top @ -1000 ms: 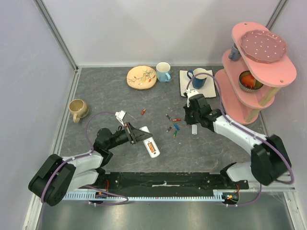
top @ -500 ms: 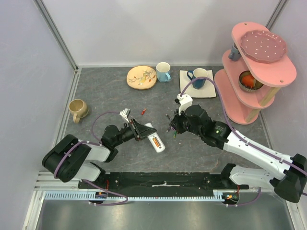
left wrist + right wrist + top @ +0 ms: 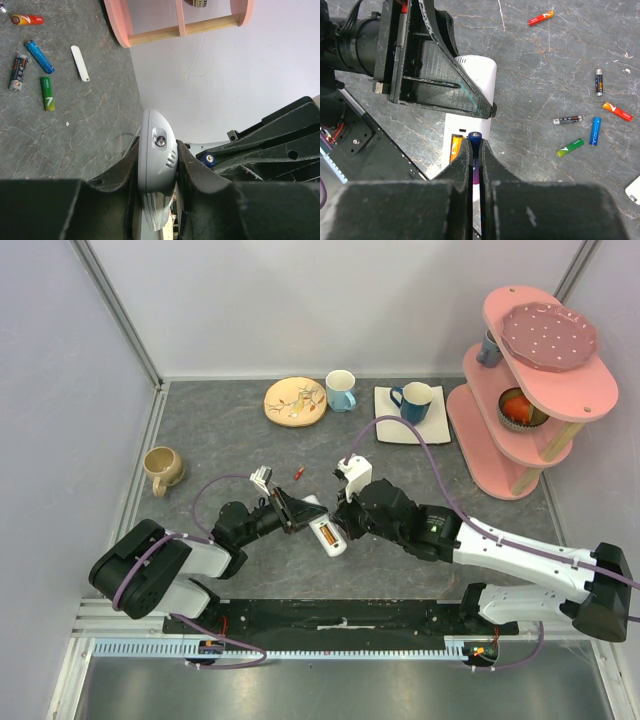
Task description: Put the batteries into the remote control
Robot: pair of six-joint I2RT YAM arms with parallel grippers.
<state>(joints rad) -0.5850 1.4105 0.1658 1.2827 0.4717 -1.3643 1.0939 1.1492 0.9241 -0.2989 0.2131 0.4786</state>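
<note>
Left tool (image 3: 298, 514): narrow, clamped across slim white plastic remote control (image 3: 320, 528), one black finger over its battery-bay face, the other under its back. Held tilted out over grey stone-look worktop (image 3: 220, 430), battery bay open and facing up; cannot tell whether free end touches the surface. From left wrist camera, only its rounded pale end with a small screw, wedged between the fingers. Already seated in bay: orange cylindrical battery (image 3: 455, 148).

Right tool (image 3: 475, 144): almost shut, pinching dark-blue cylindrical battery (image 3: 474, 135) lengthwise, tip just proud of the fingertips. Tip beside the remote control's edge, not yet over the open bay, near the orange one and just short of left tool's black finger. Contact with remote control not resolvable. Both tools close together near the bay.

Farther out on worktop, off to one side of remote control, loose batteries lying flat and apart from each other: green battery (image 3: 570, 147), bright-blue battery (image 3: 595, 130), black battery (image 3: 567, 120), orange-red battery (image 3: 616, 111), grey battery (image 3: 598, 81), red battery (image 3: 541, 18) furthest off, alone. Near the green and bright-blue ones: small flat white plastic strip (image 3: 80, 63).

Along back: tan ceramic mug (image 3: 160, 468) at left, patterned cream plate (image 3: 295, 401), light-blue mug (image 3: 341, 390), dark-blue mug (image 3: 412, 402) on white square napkin (image 3: 440, 430). At far right: pink three-tier stand (image 3: 475, 445), pink speckled plate (image 3: 548, 335) on top tier.
</note>
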